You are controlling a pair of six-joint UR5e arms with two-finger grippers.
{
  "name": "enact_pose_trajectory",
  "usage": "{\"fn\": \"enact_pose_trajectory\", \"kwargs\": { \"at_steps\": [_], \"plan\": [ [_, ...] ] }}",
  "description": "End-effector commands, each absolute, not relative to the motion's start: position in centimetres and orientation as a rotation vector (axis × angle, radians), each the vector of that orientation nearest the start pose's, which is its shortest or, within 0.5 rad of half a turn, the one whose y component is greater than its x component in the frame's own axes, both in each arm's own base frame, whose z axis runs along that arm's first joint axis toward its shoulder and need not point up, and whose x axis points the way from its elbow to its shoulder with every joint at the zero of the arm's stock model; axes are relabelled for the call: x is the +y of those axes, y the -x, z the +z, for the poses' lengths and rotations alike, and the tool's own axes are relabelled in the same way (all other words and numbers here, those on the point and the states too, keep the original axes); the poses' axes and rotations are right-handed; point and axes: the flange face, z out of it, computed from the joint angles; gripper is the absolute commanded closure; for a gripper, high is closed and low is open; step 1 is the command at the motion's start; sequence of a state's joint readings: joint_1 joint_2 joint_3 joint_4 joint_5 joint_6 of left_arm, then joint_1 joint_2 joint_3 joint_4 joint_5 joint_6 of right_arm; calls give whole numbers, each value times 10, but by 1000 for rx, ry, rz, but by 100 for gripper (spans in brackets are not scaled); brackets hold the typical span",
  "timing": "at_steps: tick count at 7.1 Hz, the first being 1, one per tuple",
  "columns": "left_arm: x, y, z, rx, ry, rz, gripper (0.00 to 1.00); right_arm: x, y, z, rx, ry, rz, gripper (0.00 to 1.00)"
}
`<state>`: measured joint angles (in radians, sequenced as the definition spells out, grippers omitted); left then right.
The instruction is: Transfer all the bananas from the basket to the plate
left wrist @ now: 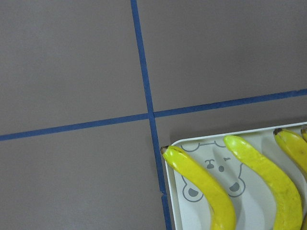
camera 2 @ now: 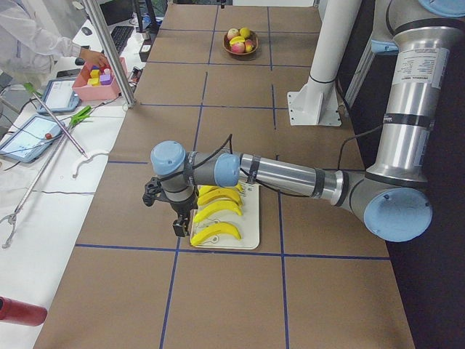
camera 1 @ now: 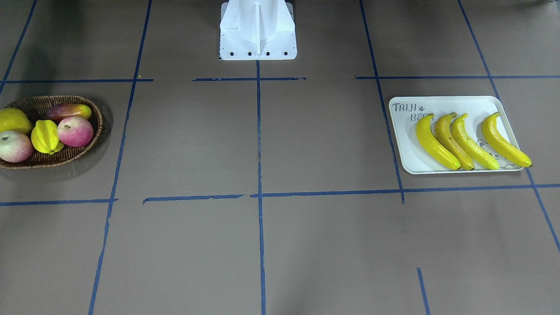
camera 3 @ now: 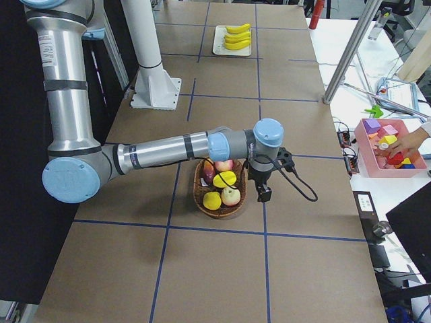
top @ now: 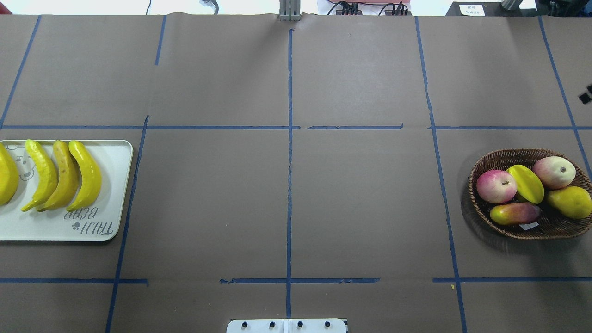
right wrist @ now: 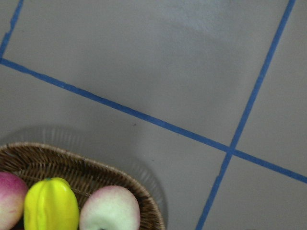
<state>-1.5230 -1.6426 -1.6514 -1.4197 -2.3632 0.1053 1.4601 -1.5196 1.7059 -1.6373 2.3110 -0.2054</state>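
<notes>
Yellow bananas [camera 1: 472,142], all four, lie side by side on the white plate [camera 1: 455,105] on my left-arm side of the table [camera 1: 323,144]. The duller orange-yellow one [camera 1: 453,141] is packed between two brighter ones, and the fourth lies a little apart. The wicker basket [camera 1: 57,161] sits well apart at the other end and holds two apples [camera 1: 75,131], a starfruit [camera 1: 45,136], a pear [camera 1: 13,120] and a mango [camera 1: 68,111].

The left gripper [camera 2: 179,227] hangs by the plate's outer edge. The right gripper [camera 3: 264,194] hangs just beside the basket, on the side away from the robot's base. Both show only in the side views, and both are wide open.
</notes>
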Motion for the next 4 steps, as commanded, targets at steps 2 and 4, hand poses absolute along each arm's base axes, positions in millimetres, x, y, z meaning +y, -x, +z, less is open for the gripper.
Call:
{"fn": "enact_pose_trajectory", "kwargs": {
  "at_steps": [2,4],
  "plan": [
    [-495,38,624,834,-53,157,0,-504,-50,600,-737,-134,-271,0],
    [-495,39,625,842,-51,146,0,-503,-49,599,-746,-131,-255,0]
  ]
}}
